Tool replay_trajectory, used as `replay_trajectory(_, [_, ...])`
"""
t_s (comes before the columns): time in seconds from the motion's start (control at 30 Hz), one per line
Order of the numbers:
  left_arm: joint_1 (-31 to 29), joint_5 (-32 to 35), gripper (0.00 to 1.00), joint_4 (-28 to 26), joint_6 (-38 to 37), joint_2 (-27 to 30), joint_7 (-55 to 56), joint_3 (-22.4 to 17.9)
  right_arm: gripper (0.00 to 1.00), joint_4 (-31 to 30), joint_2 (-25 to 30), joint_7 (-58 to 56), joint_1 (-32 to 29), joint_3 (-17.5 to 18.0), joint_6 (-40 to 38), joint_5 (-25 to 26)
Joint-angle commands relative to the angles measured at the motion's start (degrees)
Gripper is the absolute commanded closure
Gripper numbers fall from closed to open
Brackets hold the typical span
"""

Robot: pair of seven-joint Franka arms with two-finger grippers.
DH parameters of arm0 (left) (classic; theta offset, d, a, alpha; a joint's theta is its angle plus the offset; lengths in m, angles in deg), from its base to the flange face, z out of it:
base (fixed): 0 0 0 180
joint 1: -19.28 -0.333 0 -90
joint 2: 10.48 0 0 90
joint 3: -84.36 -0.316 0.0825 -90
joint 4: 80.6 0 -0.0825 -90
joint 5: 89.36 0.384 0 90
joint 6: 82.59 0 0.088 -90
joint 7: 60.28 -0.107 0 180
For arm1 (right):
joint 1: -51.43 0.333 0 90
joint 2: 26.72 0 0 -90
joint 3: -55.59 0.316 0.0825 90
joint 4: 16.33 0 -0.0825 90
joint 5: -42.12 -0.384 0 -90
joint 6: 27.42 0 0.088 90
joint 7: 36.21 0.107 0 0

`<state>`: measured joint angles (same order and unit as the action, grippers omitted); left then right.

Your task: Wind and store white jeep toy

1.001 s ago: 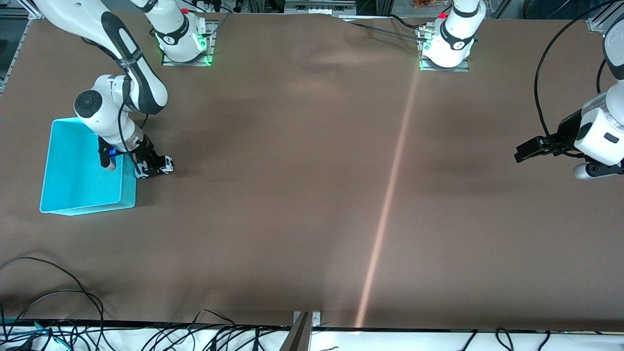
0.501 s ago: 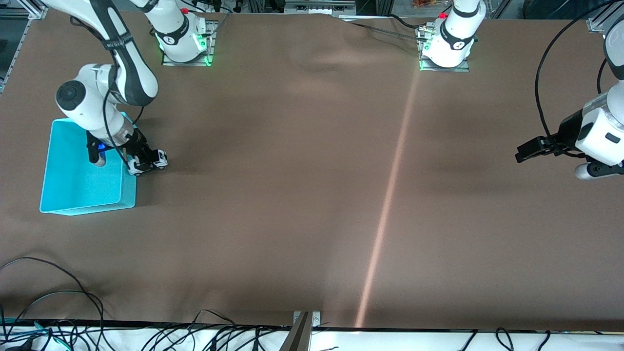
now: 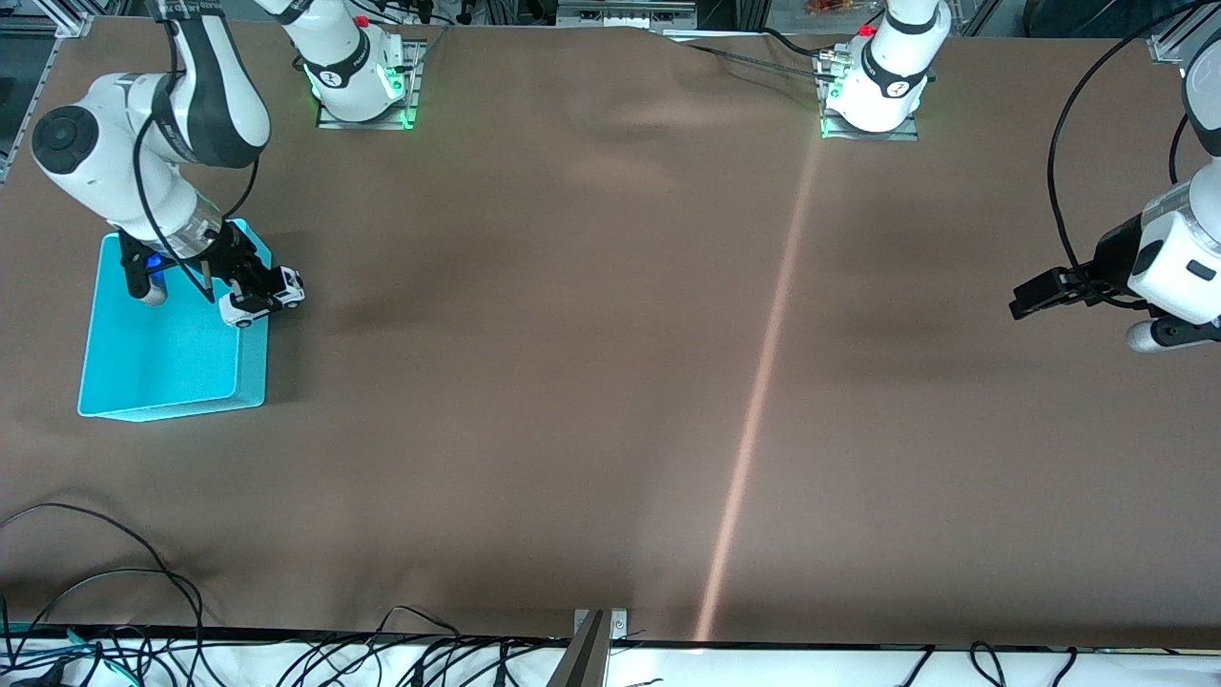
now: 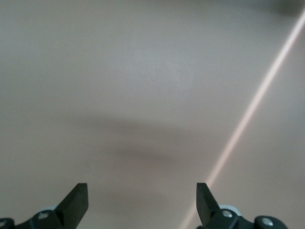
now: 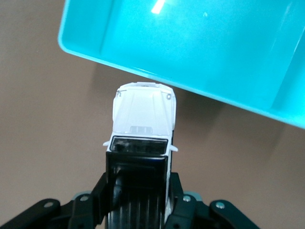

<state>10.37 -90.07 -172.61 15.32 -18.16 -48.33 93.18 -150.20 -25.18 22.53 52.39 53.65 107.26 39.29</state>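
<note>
and here's the white jeep toy (image 3: 262, 301), a boxy little car with a smooth white bonnet (image 5: 144, 110), dark windscreen, ribbed black roof and tiny black wheels. it's clamped by its sides in the right gripper (image 3: 250, 294), the black fingers (image 5: 180, 202) pressed tight on either flank, nose pointing out ahead of the jaws. the toy hangs in the air right over the rim of the turquoise bin (image 3: 250, 367), a glossy, rectangular plastic tub with rounded corners and a shiny bare floor (image 5: 200, 52), sitting at the right arm's end of the table. the tabletop (image 3: 572, 382) is a matte brown sheet, faintly rippled near the arm bases, with a pale streak of light (image 3: 754, 410) running across it.

compared with half a second back, the right arm has swung up and toward the bin, carrying the jeep from just beside the bin's wall to over its edge.

over at the left arm's end the left gripper (image 3: 1035, 294) waits over bare cloth, its black wedge-shaped fingers (image 4: 76, 202) spread wide apart, gripping nothing, unchanged from before.
</note>
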Motion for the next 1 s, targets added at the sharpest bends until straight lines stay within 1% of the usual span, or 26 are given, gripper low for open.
replay_trajectory(0.0, [-0.3,-1.1,0.0,-0.6,0.5,1.2,-1.4,-0.1,1.0,3.5,0.2,-14.7,-2.9,-1.7,-6.4,-0.4])
replay_trajectory(0.27, [-0.4,-1.1,0.0,-0.6,0.4,1.2,-1.4,-0.1,1.0,4.2,-0.3,-40.2,-3.2,-11.3,-9.7,-0.3])
replay_trajectory(0.37, [-0.3,-1.0,0.0,-0.7,0.4,1.2,-1.4,-0.1,1.0,4.2,-1.1,-46.6,-3.3,-14.0,-9.8,-0.2])
replay_trajectory(0.47, [-0.3,-1.1,0.0,-0.7,0.4,1.3,-1.4,-0.1,1.0,4.2,-2.4,-50.3,-3.3,-16.1,-9.7,0.4])
replay_trajectory(0.6, [-0.3,-1.1,0.0,-0.6,0.4,1.2,-1.4,-0.1,1.0,4.2,-5.4,-56.6,-3.3,-17.9,-9.3,1.1])
replay_trajectory(0.67, [-0.3,-1.1,0.0,-0.6,0.4,1.2,-1.4,-0.1,1.0,4.1,-7.6,-59.7,-3.3,-18.9,-9.1,3.1])
replay_trajectory(0.77, [-0.3,-1.1,0.0,-0.7,0.4,1.2,-1.4,-0.1,1.0,4.2,-10.1,-60.4,-3.3,-19.1,-8.8,7.3])
replay_trajectory(0.83, [-0.3,-1.0,0.0,-0.7,0.4,1.2,-1.4,-0.1,1.0,4.3,-12.7,-60.5,-3.4,-19.2,-7.1,9.4])
replay_trajectory(0.97, [-0.2,-1.1,0.0,-0.6,0.4,1.2,-1.4,-0.1,1.0,4.3,-15.2,-61.3,-4.6,-19.5,-3.1,11.1])
